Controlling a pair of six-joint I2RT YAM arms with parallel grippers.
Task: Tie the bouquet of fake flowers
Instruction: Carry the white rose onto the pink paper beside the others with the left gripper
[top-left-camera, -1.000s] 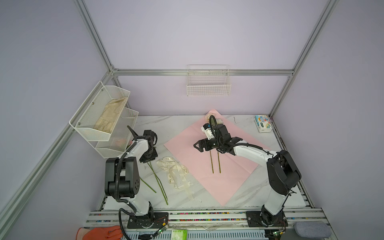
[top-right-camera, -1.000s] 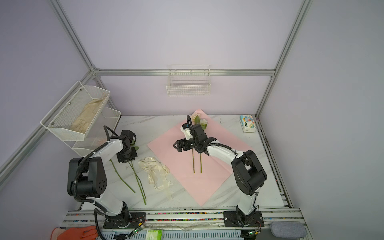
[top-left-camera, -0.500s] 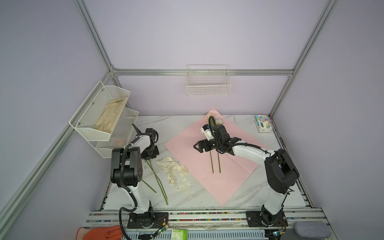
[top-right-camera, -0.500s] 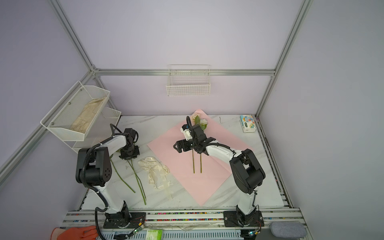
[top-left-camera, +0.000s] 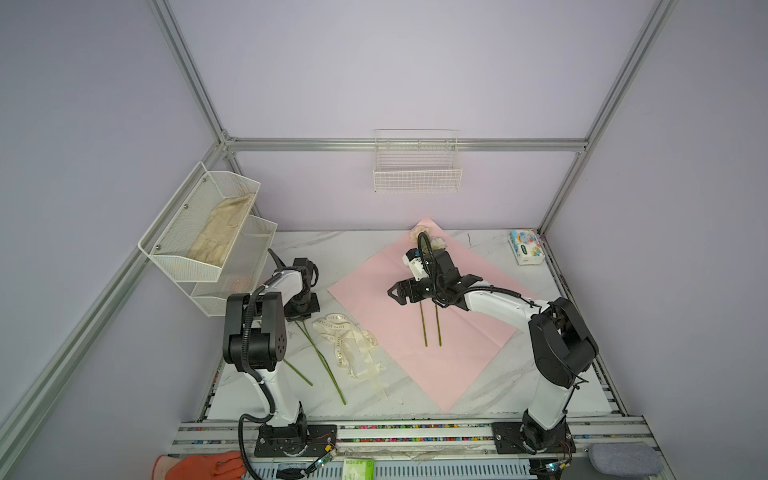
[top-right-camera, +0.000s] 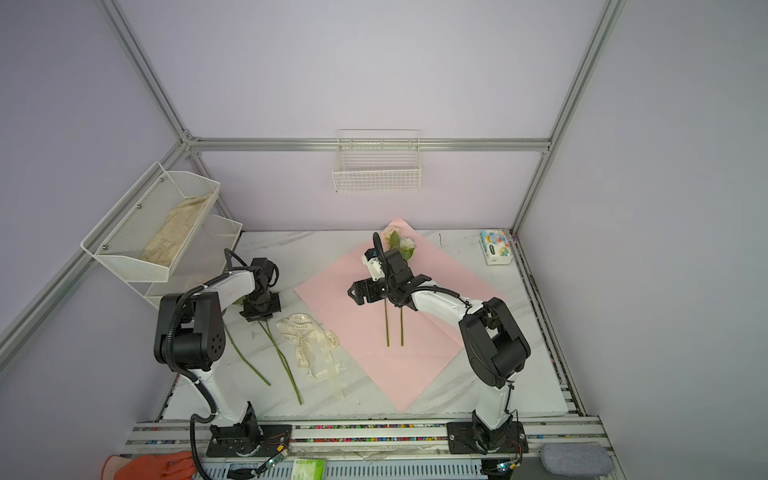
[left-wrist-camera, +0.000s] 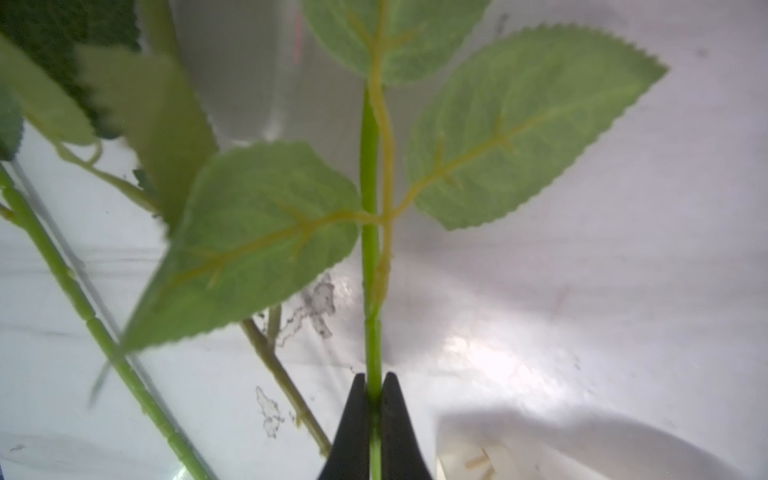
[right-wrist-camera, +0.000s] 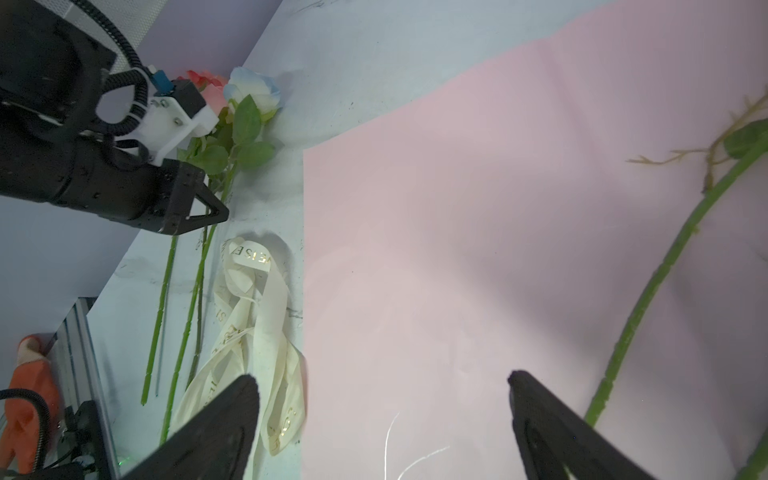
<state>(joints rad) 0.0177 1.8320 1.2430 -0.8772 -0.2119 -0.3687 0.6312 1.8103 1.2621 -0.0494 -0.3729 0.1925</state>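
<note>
The fake flowers of the bouquet lie apart in two groups. Two stems (top-left-camera: 424, 328) rest on the pink paper (top-left-camera: 415, 374), their pale heads (top-right-camera: 399, 243) at its far corner. Three more flowers, a red, a pink and a pale blue one (right-wrist-camera: 249, 89), lie on the marble at the left, stems (top-left-camera: 320, 361) toward the front. My left gripper (top-left-camera: 301, 316) (left-wrist-camera: 374, 382) is shut on one green leafy stem (left-wrist-camera: 371, 249). My right gripper (top-left-camera: 430, 297) (right-wrist-camera: 382, 378) hangs open above the paper, holding nothing, with one stem (right-wrist-camera: 648, 291) beside it.
A loose cream lettered ribbon (top-left-camera: 349, 340) lies between the left stems and the paper. White mesh shelves (top-left-camera: 203, 232) hang at the left and a wire basket (top-left-camera: 417, 170) on the back wall. A tissue pack (top-left-camera: 525, 247) sits back right. An orange glove (top-left-camera: 199, 467) lies on the front rail.
My left gripper has closed onto the stem, and the left arm's elbow has swung toward the back. The right arm has not moved.
</note>
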